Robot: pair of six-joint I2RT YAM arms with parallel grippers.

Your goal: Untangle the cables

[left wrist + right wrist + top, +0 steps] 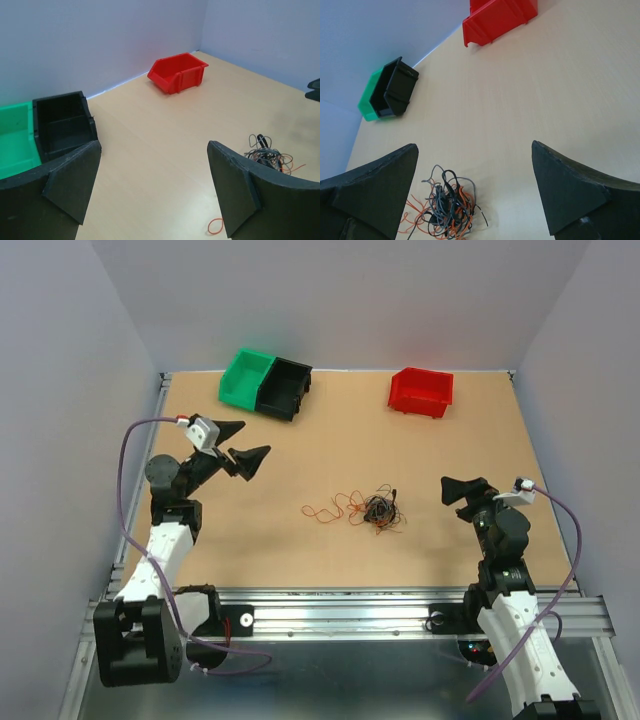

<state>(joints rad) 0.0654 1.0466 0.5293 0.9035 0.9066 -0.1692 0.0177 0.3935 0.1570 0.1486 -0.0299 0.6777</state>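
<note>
The left gripper (252, 440) hangs above the left side of the table (300, 445) with its two fingers (75, 185) spread wide and only bare board between them. The right gripper (453, 493) is likewise spread wide and holds nothing; it is raised over the right side and points toward the middle. Neither touches the cables (375, 508), which lie in one bunch on the table between the two grippers, nearer the right one and nearer the front edge than the back. The bunch is a dense knot of thin black and orange wires, and loose orange loops (325, 510) trail from it to the left, flat on the wood. In the right wrist view the knot sits low in the gap between the fingers, closer to the finger at the left of that picture. In the left wrist view it shows just past the finger at the right, with one small orange loop lower down beside that finger. Three bins stand along the back edge. A green bin (243, 378) and a black bin (285, 388) touch side by side at the back left, and a red bin (421, 390) stands alone at the back right, well apart from the pair. One purple cable (124, 475) runs along each arm, two in all.
</note>
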